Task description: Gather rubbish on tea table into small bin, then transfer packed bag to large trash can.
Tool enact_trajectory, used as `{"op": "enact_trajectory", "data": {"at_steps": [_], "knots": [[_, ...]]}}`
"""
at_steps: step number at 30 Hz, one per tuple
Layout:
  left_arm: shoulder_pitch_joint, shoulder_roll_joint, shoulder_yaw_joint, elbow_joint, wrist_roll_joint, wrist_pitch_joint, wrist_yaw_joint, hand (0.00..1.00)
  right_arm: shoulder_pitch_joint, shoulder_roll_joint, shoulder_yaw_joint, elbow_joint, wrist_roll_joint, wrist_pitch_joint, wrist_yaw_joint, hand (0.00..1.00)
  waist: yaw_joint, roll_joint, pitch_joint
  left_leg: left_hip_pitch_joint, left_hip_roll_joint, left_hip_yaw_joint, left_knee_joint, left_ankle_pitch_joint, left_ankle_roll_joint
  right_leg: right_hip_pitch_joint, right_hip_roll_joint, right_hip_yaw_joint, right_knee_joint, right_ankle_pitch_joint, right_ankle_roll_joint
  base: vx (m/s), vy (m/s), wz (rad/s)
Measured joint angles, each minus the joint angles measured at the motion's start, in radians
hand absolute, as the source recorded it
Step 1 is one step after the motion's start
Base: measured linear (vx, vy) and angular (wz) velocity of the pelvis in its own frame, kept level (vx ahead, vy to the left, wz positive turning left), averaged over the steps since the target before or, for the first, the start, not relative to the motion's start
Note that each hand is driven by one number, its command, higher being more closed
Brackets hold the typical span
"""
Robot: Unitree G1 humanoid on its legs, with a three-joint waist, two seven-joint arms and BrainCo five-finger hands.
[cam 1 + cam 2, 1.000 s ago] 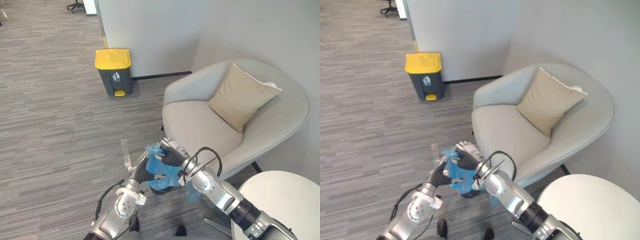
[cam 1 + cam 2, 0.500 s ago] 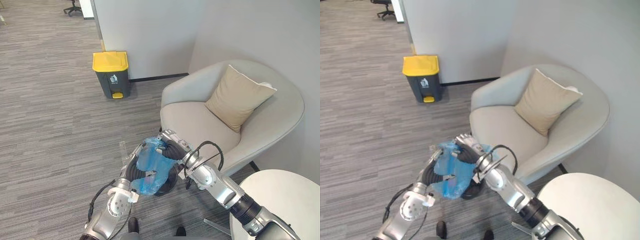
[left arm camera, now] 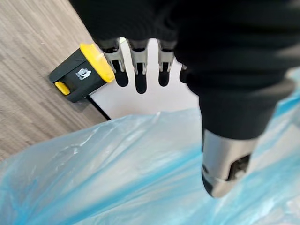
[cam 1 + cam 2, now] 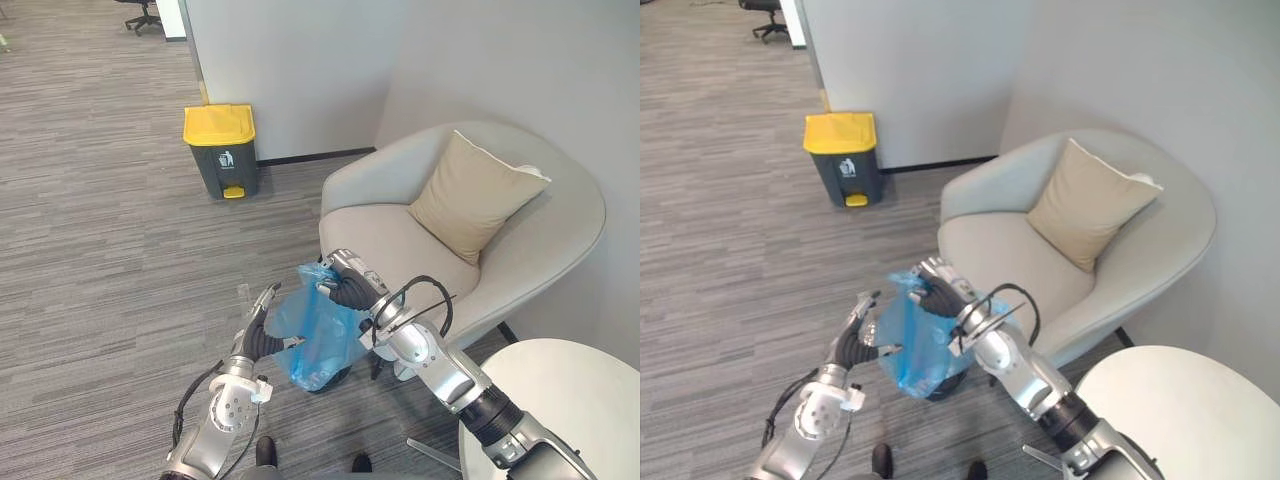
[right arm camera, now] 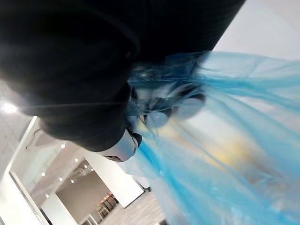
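While right hand [image 4: 346, 292] clutches blue bag [image 4: 318, 348], left hand [image 4: 255, 340] spreads straight-fingered

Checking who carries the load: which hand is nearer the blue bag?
Right. The right hand is curled round the top of the blue bag, gripping it. The left hand, fingers straight, sits alongside the bag's side without gripping.

The bag [image 4: 320, 338] hangs from the right hand [image 4: 346, 291], which grips its top, in front of the armchair [image 4: 390, 245]. The left hand [image 4: 259, 336] is just beside the bag's left side. Under the bag a small bin [image 4: 338, 379] stands on the floor [image 4: 110, 270]. The cushion [image 4: 476, 196] leans in the armchair's back. The trash can [image 4: 222, 150] stands well behind to the left, against the wall [image 4: 290, 70]. The table [image 4: 565, 400] is at the near right.
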Motion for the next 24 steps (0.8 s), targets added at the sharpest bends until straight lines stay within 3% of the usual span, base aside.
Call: {"op": "enact_trajectory", "data": {"at_steps": [12, 20, 24], "knots": [[-0.066, -0.001, -0.151, 0.086, 0.021, 0.002, -0.004, 0.0, -0.038, 0.017, 0.098, -0.092, 0.116, -0.01, 0.026, 1.0, -0.009, -0.001, -0.025, 0.007, 0.006, 0.008, 0.0, -0.009, -0.011, -0.001, 0.0, 0.012, -0.005, -0.004, -0.001, 0.01, 0.0, -0.02], [-0.122, 0.002, -0.181, 0.142, 0.053, 0.006, -0.001, 0.0, -0.059, 0.018, 0.136, -0.128, 0.163, -0.01, 0.044, 1.0, -0.011, -0.004, -0.026, 0.007, 0.006, 0.021, 0.0, -0.009, -0.011, 0.0, 0.003, 0.029, -0.022, 0.016, -0.008, 0.02, -0.004, -0.07], [-0.136, -0.009, -0.185, 0.178, 0.083, 0.033, 0.01, 0.0, -0.061, 0.04, 0.146, -0.128, 0.19, -0.009, 0.048, 1.0, -0.012, -0.007, -0.029, 0.007, 0.006, 0.021, 0.0, -0.008, -0.009, 0.0, 0.005, 0.031, -0.024, 0.016, -0.009, 0.02, -0.005, -0.01]]}}
